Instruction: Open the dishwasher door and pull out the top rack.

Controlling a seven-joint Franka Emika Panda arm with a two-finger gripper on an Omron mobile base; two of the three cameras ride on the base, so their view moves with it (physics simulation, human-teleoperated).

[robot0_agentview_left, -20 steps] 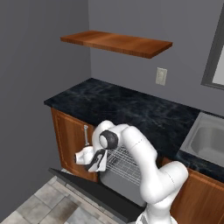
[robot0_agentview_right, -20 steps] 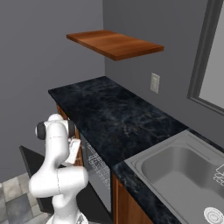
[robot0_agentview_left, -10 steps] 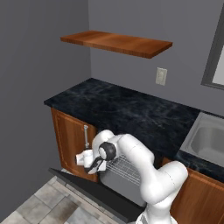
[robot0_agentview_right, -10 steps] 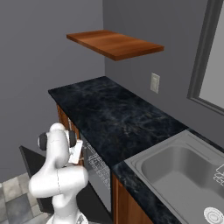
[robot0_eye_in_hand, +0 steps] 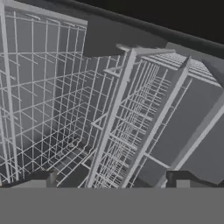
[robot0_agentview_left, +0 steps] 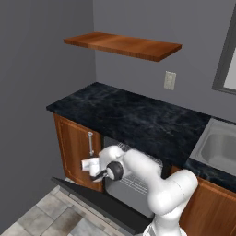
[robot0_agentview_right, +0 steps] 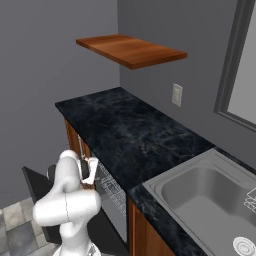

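Note:
The dishwasher door [robot0_agentview_left: 87,197] is only partly lowered, a dark panel slanting above the floor, and it also shows as a dark slab [robot0_agentview_right: 36,183] at the left. Inside the opening under the counter sits the top rack [robot0_agentview_left: 136,179], a silver wire basket whose side grid [robot0_agentview_right: 113,191] shows below the counter edge. My gripper [robot0_agentview_left: 96,173] hovers at the left front corner of the opening, above the door. It is open and holds nothing. In the hand view the rack wires [robot0_eye_in_hand: 118,113] run up between my two spread fingertips [robot0_eye_in_hand: 41,179], close ahead of the gripper [robot0_eye_in_hand: 113,180].
A reddish-brown cabinet door [robot0_agentview_left: 76,150] with a silver handle stands left of the opening. The black counter [robot0_agentview_left: 133,117] overhangs it, with a sink [robot0_agentview_right: 210,200] to the right and a wooden shelf [robot0_agentview_left: 122,45] above. Grey floor tiles [robot0_agentview_left: 50,219] lie in front.
The arm's wrist joint has dropped lower beside the opening, tilting the hand toward the rack. The jaws stay open, and the door and rack have not moved.

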